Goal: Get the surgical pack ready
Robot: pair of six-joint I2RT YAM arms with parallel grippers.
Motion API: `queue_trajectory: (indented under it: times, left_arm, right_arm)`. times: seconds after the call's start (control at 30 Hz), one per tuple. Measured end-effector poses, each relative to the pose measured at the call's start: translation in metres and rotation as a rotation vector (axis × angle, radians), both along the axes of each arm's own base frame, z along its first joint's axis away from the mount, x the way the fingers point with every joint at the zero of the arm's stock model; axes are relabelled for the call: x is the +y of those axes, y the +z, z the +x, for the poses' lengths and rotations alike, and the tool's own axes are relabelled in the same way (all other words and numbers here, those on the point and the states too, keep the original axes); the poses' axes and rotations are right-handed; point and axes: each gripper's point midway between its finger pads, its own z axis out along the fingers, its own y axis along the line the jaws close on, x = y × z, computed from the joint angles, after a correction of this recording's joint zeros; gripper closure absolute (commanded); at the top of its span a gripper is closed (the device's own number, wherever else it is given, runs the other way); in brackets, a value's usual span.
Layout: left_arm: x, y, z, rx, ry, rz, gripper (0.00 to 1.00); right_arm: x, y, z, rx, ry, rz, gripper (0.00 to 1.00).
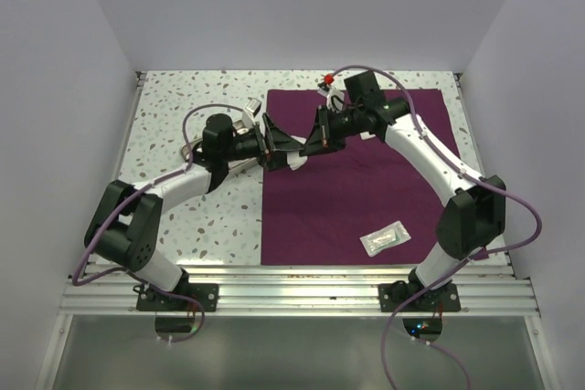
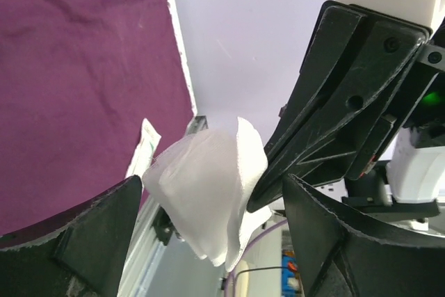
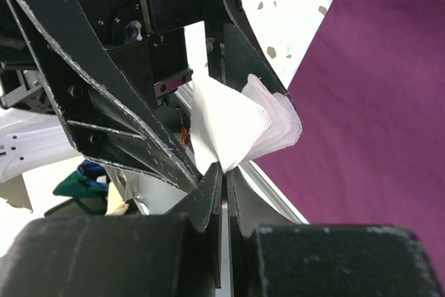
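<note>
The purple drape (image 1: 366, 180) lies flat on the right half of the table and also shows in both wrist views (image 2: 69, 67) (image 3: 375, 102). Above its left edge my two grippers meet tip to tip. My right gripper (image 3: 224, 170) is shut on a corner of a folded white gauze square (image 3: 240, 126), which hangs in the air. My left gripper (image 2: 212, 186) is open, with one finger on each side of the gauze (image 2: 208, 193). In the top view the gauze (image 1: 292, 162) peeks out between the left gripper (image 1: 274, 143) and the right gripper (image 1: 309, 142).
A clear pouch (image 1: 384, 239) lies on the drape near its front edge. A steel tray edge (image 1: 238, 169) shows under the left arm on the speckled table (image 1: 174, 107). A small red-topped part (image 1: 327, 77) sits on my right gripper's wrist. White walls enclose three sides.
</note>
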Motion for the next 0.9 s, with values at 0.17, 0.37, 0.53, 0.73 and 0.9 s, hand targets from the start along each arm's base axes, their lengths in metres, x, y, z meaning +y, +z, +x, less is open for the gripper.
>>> queue_trajectory:
  times: [0.17,0.37,0.53,0.73,0.9]
  left_arm:
    - [0.001,-0.002,-0.006,0.032,-0.004,-0.033,0.22]
    - [0.003,-0.004,-0.011,0.06,-0.004,-0.055,0.5]
    - [0.007,0.001,-0.011,0.047,-0.001,-0.065,0.51]
    - [0.009,-0.003,-0.008,0.057,0.006,-0.063,0.65]
    - [0.008,-0.01,-0.007,0.074,0.0,-0.059,1.0]
  right_arm:
    - [0.003,-0.004,-0.005,0.009,0.003,0.002,1.0]
    - [0.005,-0.01,-0.008,0.013,0.006,-0.014,1.0]
    - [0.006,-0.012,-0.009,0.012,0.009,-0.021,1.0]
    - [0.006,-0.017,-0.012,0.024,0.014,-0.027,1.0]
    - [0.006,-0.017,-0.013,0.024,0.017,-0.029,1.0]
